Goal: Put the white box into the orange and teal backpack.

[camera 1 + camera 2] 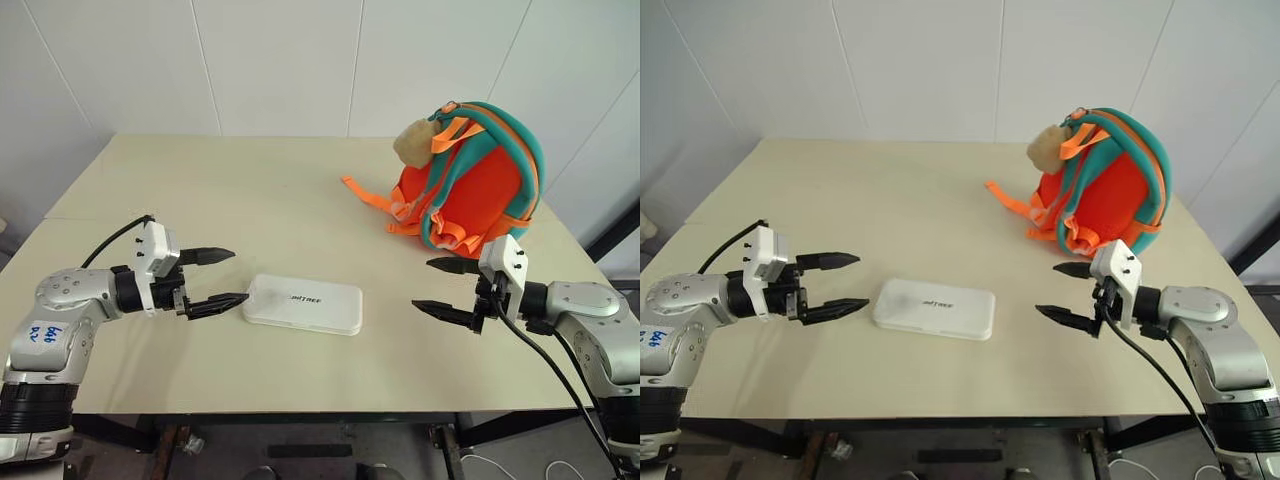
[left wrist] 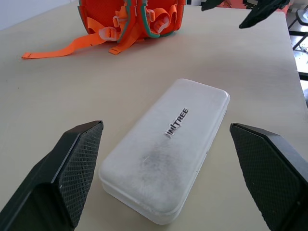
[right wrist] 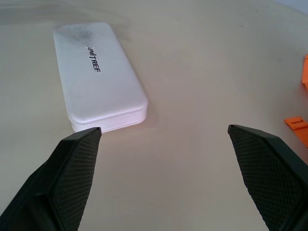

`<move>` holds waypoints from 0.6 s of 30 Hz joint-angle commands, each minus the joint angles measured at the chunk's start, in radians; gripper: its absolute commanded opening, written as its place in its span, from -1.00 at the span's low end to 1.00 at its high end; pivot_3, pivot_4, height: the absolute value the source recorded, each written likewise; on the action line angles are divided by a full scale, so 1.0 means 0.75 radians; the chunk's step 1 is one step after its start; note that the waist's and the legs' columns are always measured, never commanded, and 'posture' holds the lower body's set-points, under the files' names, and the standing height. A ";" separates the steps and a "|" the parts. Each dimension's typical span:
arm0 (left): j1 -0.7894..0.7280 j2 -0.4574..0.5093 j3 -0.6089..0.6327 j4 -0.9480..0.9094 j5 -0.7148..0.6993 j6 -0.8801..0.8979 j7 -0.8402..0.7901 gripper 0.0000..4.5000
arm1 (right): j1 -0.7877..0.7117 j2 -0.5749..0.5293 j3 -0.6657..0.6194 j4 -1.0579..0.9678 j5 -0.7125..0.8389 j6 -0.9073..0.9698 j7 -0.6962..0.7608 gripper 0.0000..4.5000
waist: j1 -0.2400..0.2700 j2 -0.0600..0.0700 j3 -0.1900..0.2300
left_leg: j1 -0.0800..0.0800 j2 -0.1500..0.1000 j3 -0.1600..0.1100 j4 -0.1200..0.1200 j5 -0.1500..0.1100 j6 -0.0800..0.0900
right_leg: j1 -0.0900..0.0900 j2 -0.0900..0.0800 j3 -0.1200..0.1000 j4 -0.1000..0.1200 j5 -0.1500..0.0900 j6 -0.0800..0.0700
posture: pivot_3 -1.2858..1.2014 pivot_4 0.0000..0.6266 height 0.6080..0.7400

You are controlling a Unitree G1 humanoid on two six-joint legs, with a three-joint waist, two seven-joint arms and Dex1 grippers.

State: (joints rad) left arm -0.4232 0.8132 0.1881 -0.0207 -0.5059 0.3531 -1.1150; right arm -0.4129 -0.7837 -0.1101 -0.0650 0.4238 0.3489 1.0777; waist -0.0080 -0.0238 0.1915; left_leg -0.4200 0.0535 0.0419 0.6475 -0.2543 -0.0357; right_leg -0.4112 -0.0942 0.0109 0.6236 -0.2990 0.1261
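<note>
- The flat white rectangular box [image 1: 304, 304] with rounded corners and dark lettering lies flat near the front edge of the pale beige table [image 1: 250, 190], outside any container.
- The small rounded orange backpack with teal trim [image 1: 470, 185] stands at about 2 o'clock from the box, well apart, a beige plush toy [image 1: 415, 143] hanging at its top; orange webbing straps trail onto the table; whether it is open I cannot tell.
- Left gripper [image 1: 215, 278], at the box's 9 o'clock end, jaws spread wide, holding nothing.
- Right gripper [image 1: 440, 287], at 3 o'clock from the box and clear of it, jaws spread wide, empty.
</note>
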 commanded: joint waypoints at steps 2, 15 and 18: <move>0.001 0.021 0.015 0.017 0.018 -0.044 -0.021 1.00 | -0.063 0.029 0.031 0.038 -0.019 -0.047 0.005 0.98 | -0.002 0.000 0.000 | 0.001 0.000 0.000 0.000 0.000 0.000 | 0.000 0.000 0.000 0.001 0.000 0.000 | 0.03 -0.52 1.00; -0.048 0.049 -0.061 0.387 0.319 -0.314 0.059 -0.23 | -0.127 0.217 0.227 0.350 -0.193 -0.236 -0.005 -0.20 | 0.005 0.000 0.000 | 0.001 0.001 0.000 0.000 0.001 -0.001 | 0.000 0.001 0.000 0.002 0.000 0.000 | 0.03 -0.52 1.00; -0.060 0.016 -0.088 0.430 0.356 -0.301 0.109 -0.64 | -0.154 0.288 0.250 0.400 -0.222 -0.250 -0.036 -0.65 | 0.003 0.000 0.000 | 0.001 0.001 0.001 0.000 0.001 -0.001 | -0.001 0.001 0.000 0.003 0.000 0.000 | 0.03 -0.52 1.00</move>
State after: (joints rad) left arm -0.4510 0.8282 0.1271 0.2981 -0.2505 0.1302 -1.0501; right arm -0.5040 -0.5721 0.0808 0.2385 0.2616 0.1881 1.0642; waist -0.0059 -0.0238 0.1915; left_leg -0.4192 0.0542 0.0422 0.6479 -0.2536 -0.0368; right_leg -0.4116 -0.0934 0.0108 0.6263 -0.2991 0.1261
